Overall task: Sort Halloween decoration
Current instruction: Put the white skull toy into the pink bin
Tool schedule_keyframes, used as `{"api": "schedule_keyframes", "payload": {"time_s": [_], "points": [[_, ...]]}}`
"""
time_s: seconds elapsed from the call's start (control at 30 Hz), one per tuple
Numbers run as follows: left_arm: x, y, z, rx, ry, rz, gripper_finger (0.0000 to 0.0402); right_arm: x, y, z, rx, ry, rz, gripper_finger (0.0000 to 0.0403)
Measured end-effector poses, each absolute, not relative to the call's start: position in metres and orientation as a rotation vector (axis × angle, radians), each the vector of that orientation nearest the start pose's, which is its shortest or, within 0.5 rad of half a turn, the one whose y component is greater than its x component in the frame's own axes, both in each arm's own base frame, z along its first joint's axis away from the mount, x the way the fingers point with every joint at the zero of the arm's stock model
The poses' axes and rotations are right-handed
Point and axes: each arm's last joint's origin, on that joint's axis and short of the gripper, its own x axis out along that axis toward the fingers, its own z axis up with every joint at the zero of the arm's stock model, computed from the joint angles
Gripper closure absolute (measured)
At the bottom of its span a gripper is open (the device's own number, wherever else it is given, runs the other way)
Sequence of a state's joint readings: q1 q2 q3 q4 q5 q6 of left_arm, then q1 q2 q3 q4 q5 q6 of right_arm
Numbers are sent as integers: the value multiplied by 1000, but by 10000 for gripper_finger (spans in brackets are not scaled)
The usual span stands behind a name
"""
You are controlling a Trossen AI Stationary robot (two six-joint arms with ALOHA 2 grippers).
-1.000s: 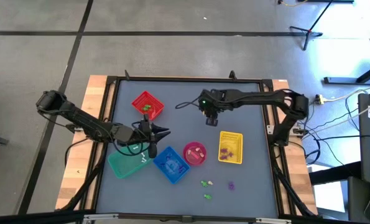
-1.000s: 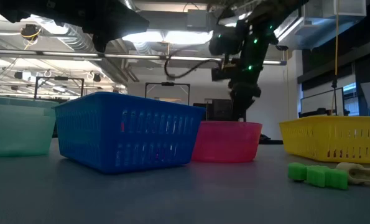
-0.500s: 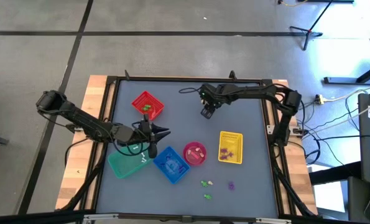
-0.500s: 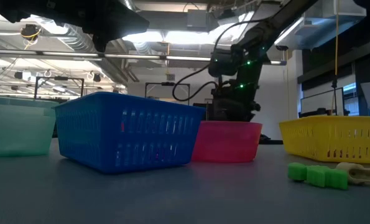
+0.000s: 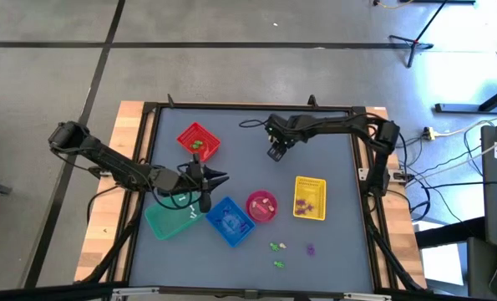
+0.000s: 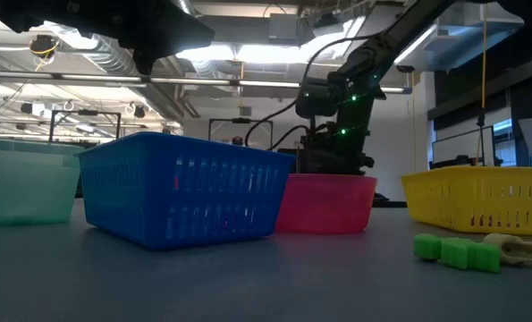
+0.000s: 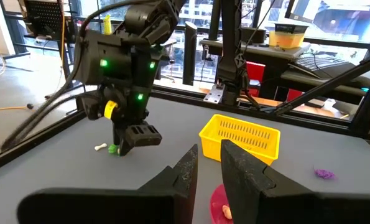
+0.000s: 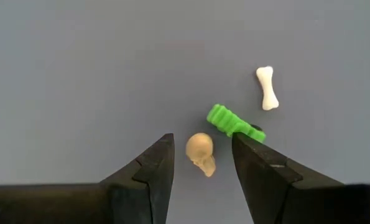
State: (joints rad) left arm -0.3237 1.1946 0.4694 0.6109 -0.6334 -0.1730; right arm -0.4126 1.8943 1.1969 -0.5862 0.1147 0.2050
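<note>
The right tool point(image 8: 199, 163) is hovering low over the table point(image 5: 248, 134) in its far middle part, at about twelve o'clock from the table's centre. Its fingers point(image 8: 152, 167) are standing apart with nothing between them but air, and a cream skull point(image 8: 201, 153) is lying on the table in the gap, just short of the tips. Touching that gap's edge is a green ridged trinket point(image 8: 231, 122), partly tucked under one finger, and a white bone point(image 8: 267, 88) is lying a little beyond it, apart from both.

The left tool point(image 5: 217, 178) is waiting near the table's nine o'clock side, held above the teal basket point(image 5: 166, 221) and the blue basket point(image 5: 230, 221). Its fingers point(image 7: 186, 171) are nearly together, with only a narrow slit showing, and they are gripping nothing.

More trinkets are lying at six o'clock near the front edge: green pieces point(image 5: 276, 247) and a purple one point(image 5: 310, 249). Others are already sitting in the red basket point(image 5: 198, 140) at eleven o'clock, the pink bowl point(image 5: 261, 206) near the centre, and the yellow basket point(image 5: 309, 198) at three o'clock.
</note>
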Motion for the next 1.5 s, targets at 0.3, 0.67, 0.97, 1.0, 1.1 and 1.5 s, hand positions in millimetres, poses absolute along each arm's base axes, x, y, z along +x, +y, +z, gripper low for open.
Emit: {"api": "schedule_keyframes", "payload": {"time_s": [0.3, 0.67, 0.97, 1.0, 1.1, 1.5], "points": [[230, -59, 221, -119, 75, 317, 346, 327, -147, 145, 357, 1251, -595, 237], [230, -59, 221, -118, 76, 317, 346, 325, -146, 146, 367, 1262, -584, 237], [230, -59, 221, -118, 76, 318, 346, 327, -144, 147, 376, 1251, -561, 237], [230, -59, 221, -117, 76, 318, 346, 327, -144, 147, 375, 1249, -561, 237], [230, -59, 221, -117, 76, 318, 346, 328, -144, 141, 378, 1261, -561, 237], [230, -59, 221, -118, 76, 318, 346, 331, -145, 130, 385, 1291, -553, 239]]}}
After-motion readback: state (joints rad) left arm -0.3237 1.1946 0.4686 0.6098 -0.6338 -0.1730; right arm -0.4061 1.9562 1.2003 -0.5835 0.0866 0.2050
